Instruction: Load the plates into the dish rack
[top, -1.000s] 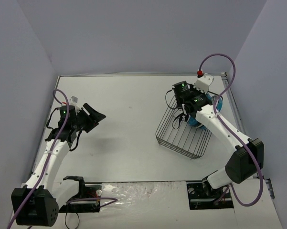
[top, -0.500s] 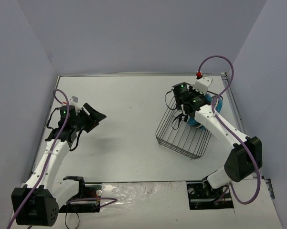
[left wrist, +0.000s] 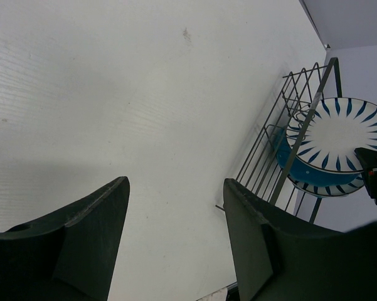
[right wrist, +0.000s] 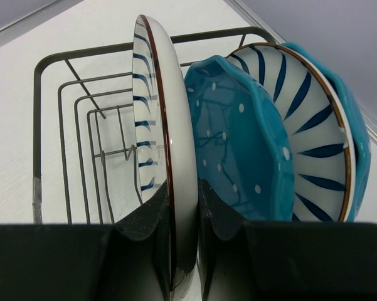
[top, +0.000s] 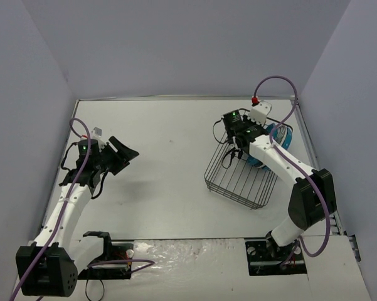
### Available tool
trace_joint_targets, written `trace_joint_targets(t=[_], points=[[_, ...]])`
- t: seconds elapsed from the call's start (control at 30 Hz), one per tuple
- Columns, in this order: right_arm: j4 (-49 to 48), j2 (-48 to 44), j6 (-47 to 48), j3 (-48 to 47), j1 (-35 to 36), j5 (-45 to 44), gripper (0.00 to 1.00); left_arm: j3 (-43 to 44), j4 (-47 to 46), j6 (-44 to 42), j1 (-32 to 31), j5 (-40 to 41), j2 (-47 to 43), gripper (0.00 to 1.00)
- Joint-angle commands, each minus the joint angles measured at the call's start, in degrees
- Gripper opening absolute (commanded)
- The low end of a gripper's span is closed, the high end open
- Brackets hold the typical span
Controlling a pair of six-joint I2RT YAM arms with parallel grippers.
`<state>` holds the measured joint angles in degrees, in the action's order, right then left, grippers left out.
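white blue-striped round plate (right wrist: pixel 180 164) stands on edge in the black wire dish rack (top: pixel 239 180), clamped by the right gripper (right wrist: pixel 182 210), beside a teal dotted plate (right wrist: pixel 238 150); left gripper (left wrist: pixel 175 188) gapes wide, well apart.

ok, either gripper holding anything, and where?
Right gripper pinches a striped plate by its near rim, upright in the dish rack. Left gripper is open, empty.

Striped and teal plates (right wrist: pixel 238 144) stand on edge inside the black wire dish rack (right wrist: pixel 37 138).
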<state>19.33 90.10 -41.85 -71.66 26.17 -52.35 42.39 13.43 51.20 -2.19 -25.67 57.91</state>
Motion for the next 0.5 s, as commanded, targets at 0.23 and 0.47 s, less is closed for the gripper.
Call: trace_joint_targets(t=[0.23,0.47], points=[[-5.7,3.4,-1.9,-1.2,-1.7,-3.2,0.0,0.9,-3.2,-0.5,0.6,-1.1,0.3,0.57],[-6.5,4.3,-2.0,-0.5,-2.2,-1.9,0.0,1.2,-2.8,-0.6,0.6,-0.9,0.3,0.57]])
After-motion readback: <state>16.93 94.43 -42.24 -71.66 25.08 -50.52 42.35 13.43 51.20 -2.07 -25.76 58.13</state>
